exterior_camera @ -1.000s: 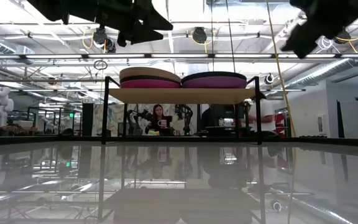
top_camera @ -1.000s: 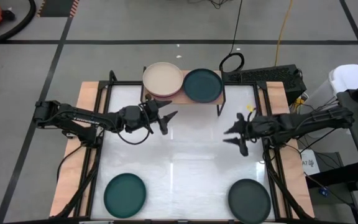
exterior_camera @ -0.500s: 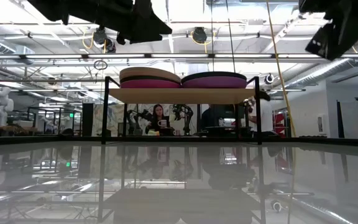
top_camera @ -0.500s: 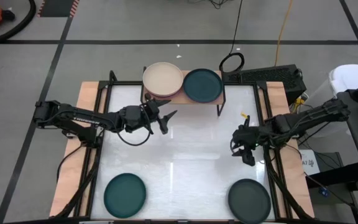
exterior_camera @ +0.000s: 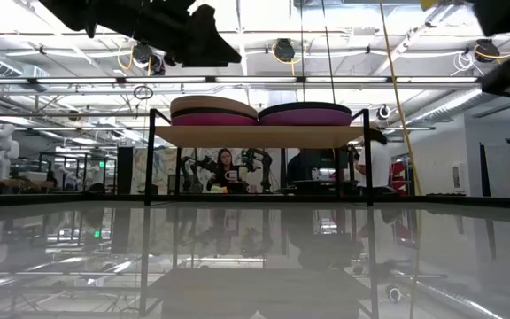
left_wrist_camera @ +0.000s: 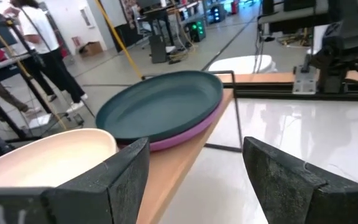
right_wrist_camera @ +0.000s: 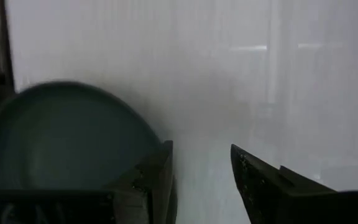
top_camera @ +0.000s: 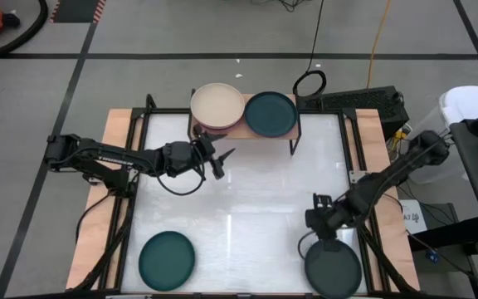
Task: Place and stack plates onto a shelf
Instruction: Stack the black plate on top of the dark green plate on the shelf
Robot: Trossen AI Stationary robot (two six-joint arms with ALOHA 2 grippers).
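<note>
The shelf (top_camera: pixel 293 131) stands at the table's far edge. On it a beige plate (top_camera: pixel 217 104) tops a stack with hot pink beneath (exterior_camera: pixel 211 119), and a dark teal plate (top_camera: pixel 270 114) lies on a purple one (left_wrist_camera: pixel 185 130). A dark teal plate (top_camera: pixel 167 259) lies flat near the left near corner. A charcoal plate (top_camera: pixel 333 268) lies flat near the right near corner. My left gripper (top_camera: pixel 221 159) hovers open just in front of the shelf's left half (left_wrist_camera: pixel 194 162). My right gripper (top_camera: pixel 316 212) hangs open just beyond the charcoal plate's far rim (right_wrist_camera: pixel 201 168).
Black frame rails (top_camera: pixel 131 195) run along both sides of the white table top (top_camera: pixel 247 199). A keyboard (top_camera: pixel 363 101) and cables lie beyond the far right corner. People stand in the room behind the shelf (exterior_camera: pixel 226 168).
My right gripper has swung from mid-table on the right toward the near edge, turning from pointing left to pointing down, and now sits by the charcoal plate's far rim. The plates have not moved.
</note>
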